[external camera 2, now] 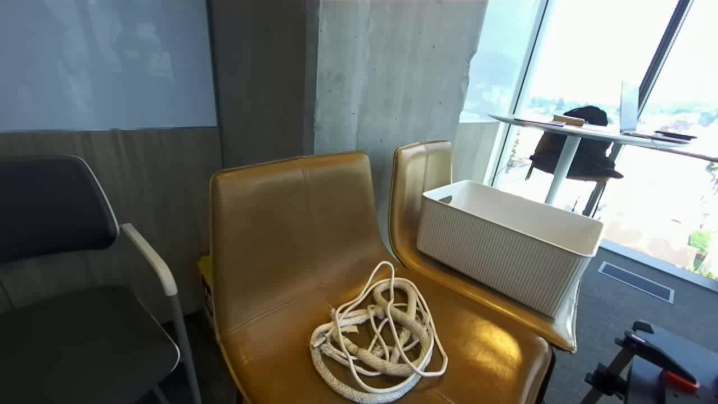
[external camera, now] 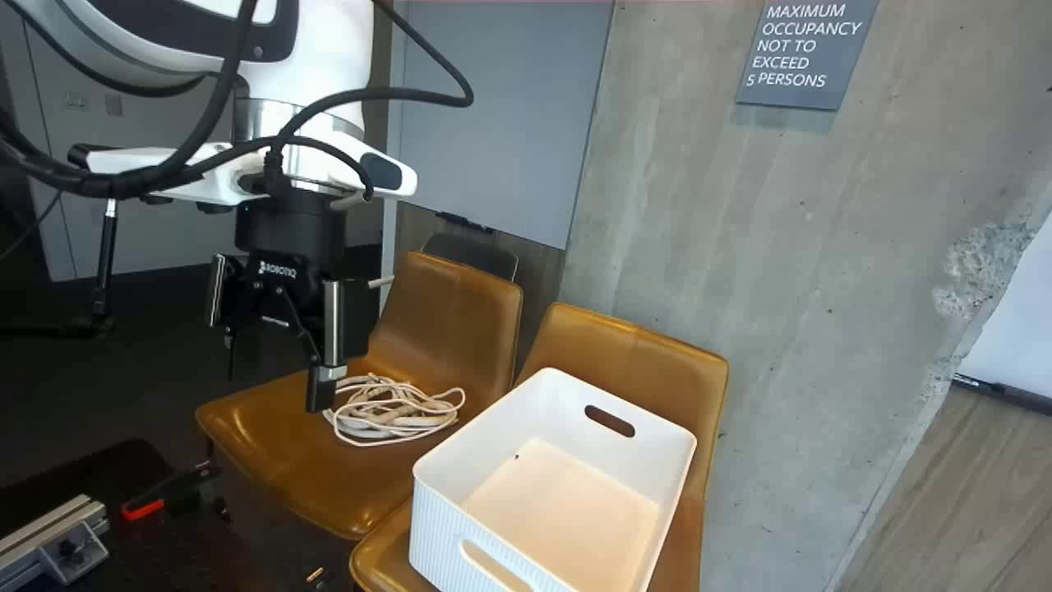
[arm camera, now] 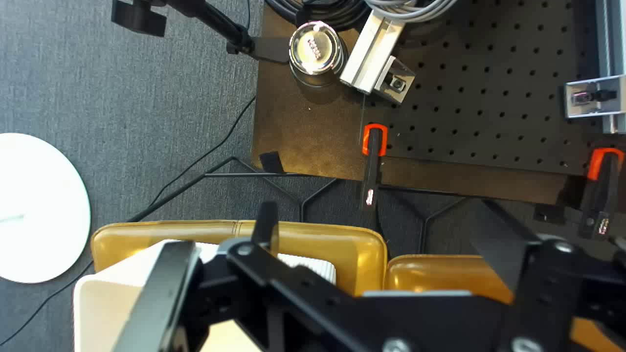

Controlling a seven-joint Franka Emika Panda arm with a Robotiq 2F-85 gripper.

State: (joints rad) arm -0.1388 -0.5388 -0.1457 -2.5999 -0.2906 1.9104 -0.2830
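Wrist view: gripper (arm camera: pixel 379 215) stood spread, nothing between its fingers. Rope (external camera 2: pixel 387 366) looked nearest: judged light, limp, hardly slippery; best hold seemed across several thick braided strands, since thin cord loops might trail. It lay loosely coiled on a chair (external camera 2: pixel 482 336), closer to the backrest (external camera 2: pixel 280 224) than to the front edge, lower than the fingertips and apart from them, sideways offset uncertain. Beyond, a bin (external camera 2: pixel 499 258) sat on the next chair (external camera: pixel 649 341).

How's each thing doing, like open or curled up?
Black metal pincer: open, holding nothing
Off-white braided rope: loosely coiled; knots, can't tell
Brown leather-look chairs: upright, side by side
White ribbed rectangular plastic bin: lidless, opening upward
Black-and-orange clamps: at the edge of the dark brown table; tightness unclear
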